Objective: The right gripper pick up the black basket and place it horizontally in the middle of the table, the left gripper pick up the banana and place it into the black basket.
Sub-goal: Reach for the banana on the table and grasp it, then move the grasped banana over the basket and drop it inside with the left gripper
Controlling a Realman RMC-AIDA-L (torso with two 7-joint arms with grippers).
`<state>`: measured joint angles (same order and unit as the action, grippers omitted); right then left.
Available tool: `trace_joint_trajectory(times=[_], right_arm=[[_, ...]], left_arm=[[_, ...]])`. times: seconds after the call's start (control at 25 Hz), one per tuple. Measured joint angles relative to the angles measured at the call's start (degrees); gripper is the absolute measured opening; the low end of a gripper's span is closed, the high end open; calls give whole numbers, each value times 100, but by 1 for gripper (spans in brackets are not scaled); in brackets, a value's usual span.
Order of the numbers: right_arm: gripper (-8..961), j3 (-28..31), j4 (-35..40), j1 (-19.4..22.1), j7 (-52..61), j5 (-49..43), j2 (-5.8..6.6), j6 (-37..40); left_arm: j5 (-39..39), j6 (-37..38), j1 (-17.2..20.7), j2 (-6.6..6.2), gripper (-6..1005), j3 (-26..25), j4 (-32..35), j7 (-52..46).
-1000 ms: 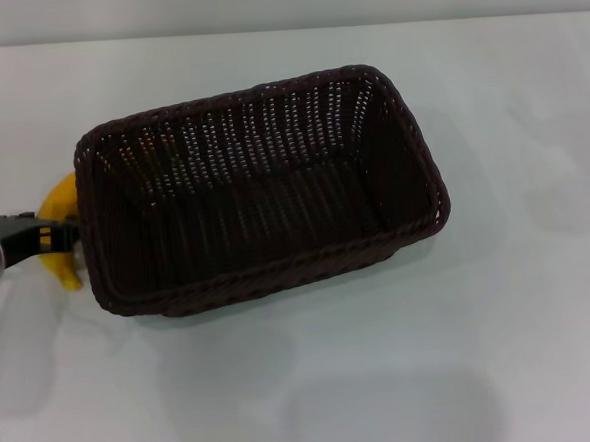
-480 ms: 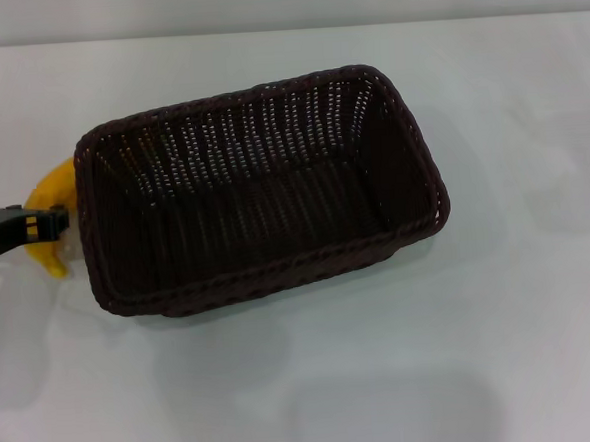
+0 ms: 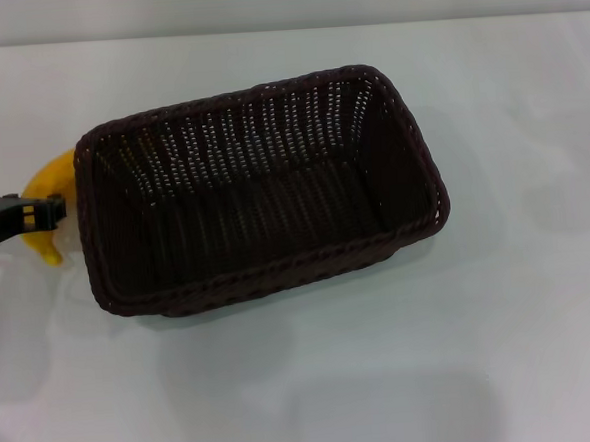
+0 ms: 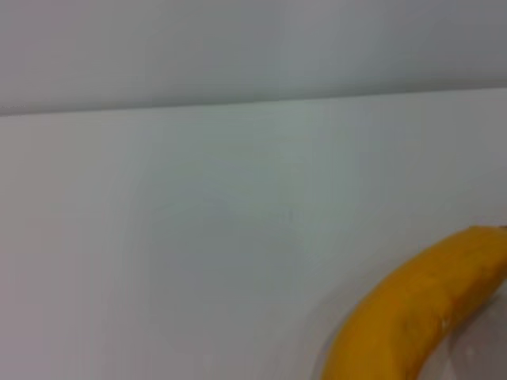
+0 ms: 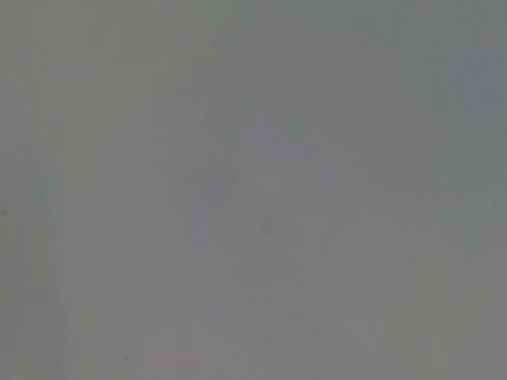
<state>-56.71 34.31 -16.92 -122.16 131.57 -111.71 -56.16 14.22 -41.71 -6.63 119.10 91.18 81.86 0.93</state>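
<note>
The black basket (image 3: 258,188) is sitting mid-desk (image 3: 522,327), long axis running roughly 8 to 2 o'clock. At its 9 o'clock end you are seeing the banana (image 3: 51,201) just outside the rim, the left gripper (image 3: 36,212) clenching on it. The right gripper is lying out of view.

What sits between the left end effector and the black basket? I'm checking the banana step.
In the head view, only the banana lies between the left end effector and the black basket.
</note>
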Motion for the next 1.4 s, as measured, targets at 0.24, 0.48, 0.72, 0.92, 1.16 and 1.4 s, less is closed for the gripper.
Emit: trace_joint_trajectory(times=[0.24, 0.48, 0.72, 0.92, 1.16, 1.4], right_arm=[[855, 3, -3, 4, 9, 0, -2, 0], [854, 6, 19, 25, 8, 8, -18, 0], [792, 16, 28, 39, 2, 35, -33, 14], [781, 24, 37, 40, 10, 50, -29, 14], [781, 161, 40, 40, 10, 28, -50, 7], [781, 164, 48, 12, 9, 29, -52, 3]], left_arm=[[-27, 127, -33, -4, 458, -57, -8, 26], [-125, 297, -81, -4, 455, -57, -29, 26], [-171, 465, -195, -17, 454, -88, 28, 122], [-173, 679, -329, -17, 454, -100, 222, 345], [-184, 727, -606, -23, 453, -152, 539, 767], [-149, 607, -814, -20, 453, -82, 636, 868]])
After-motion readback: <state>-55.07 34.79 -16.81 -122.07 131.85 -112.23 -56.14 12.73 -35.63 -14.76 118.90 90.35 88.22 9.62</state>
